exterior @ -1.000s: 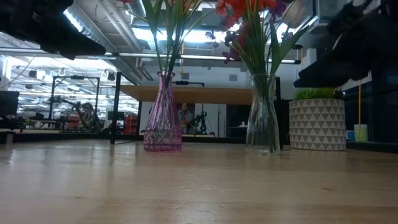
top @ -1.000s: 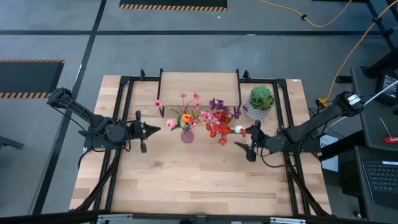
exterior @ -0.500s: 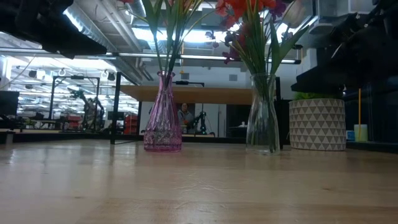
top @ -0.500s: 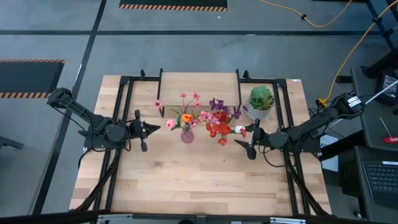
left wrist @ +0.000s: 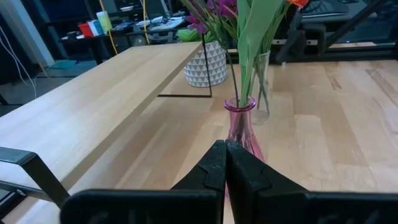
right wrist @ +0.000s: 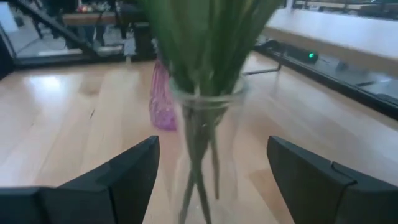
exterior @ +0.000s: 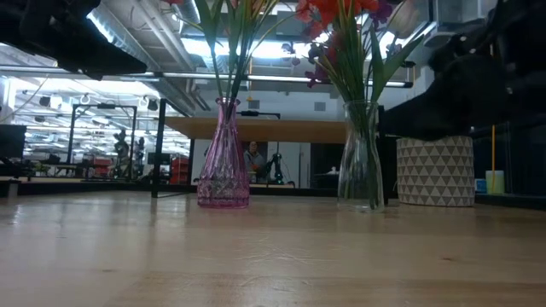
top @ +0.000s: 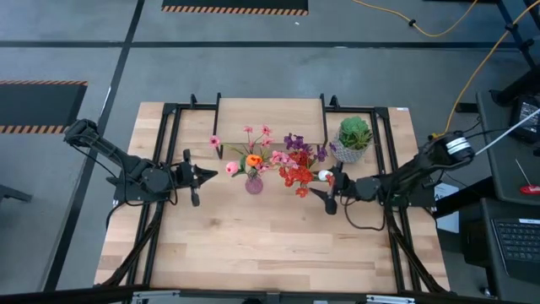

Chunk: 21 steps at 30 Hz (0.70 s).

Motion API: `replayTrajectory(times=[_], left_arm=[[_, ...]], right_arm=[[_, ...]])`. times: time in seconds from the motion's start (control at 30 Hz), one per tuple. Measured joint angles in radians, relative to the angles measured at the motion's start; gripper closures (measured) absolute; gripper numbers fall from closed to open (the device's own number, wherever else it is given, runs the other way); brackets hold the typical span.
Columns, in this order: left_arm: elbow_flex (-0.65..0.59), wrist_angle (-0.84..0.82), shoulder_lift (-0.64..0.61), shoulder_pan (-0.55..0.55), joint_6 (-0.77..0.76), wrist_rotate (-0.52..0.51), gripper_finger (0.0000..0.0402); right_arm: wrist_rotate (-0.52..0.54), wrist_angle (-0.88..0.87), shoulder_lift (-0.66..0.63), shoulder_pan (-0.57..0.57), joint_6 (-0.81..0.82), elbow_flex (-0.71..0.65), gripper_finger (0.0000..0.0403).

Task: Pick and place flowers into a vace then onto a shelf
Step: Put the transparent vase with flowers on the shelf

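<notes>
- Light wooden tabletop (top: 253,245), black frame rails along both sides.
- Shelf (top: 270,110) at far edge.
- Flowers (top: 297,169) in clear vase (exterior: 360,155); more in pink vase (exterior: 223,155) beside.
- Left gripper (top: 207,175) pressed closed, near pink vase.
- Right gripper (top: 324,190) spread wide, flanking clear vase.
- Workshop interior behind, ceiling lights.

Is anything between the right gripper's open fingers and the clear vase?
No. In the right wrist view the clear vase stands centred ahead of the open right gripper, with only bare tabletop between them; the pink vase stands beyond.
</notes>
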Motion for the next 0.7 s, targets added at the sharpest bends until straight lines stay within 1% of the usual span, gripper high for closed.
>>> replayTrajectory(times=[0.1,0.27,0.43,0.53,0.7], left_arm=[[0.0,0.0,0.0,0.0,0.0,0.0,0.04],[0.0,0.0,0.0,0.0,0.0,0.001,0.0399],[0.0,0.0,0.0,0.0,0.004,0.001,0.0399],[0.0,0.0,0.0,0.0,0.016,0.001,0.0399],[0.0,-0.001,0.0,0.0,0.018,0.001,0.0398]], right_arm=[[-0.027,0.0,0.065,-0.018,-0.012,0.037,0.0105],[-0.027,0.001,0.144,-0.047,-0.043,0.093,0.0105],[-0.03,0.002,0.194,-0.079,-0.038,0.137,0.0105],[-0.06,0.006,0.223,-0.09,-0.04,0.158,0.0105],[-0.06,0.009,0.234,-0.102,-0.038,0.164,0.0105]])
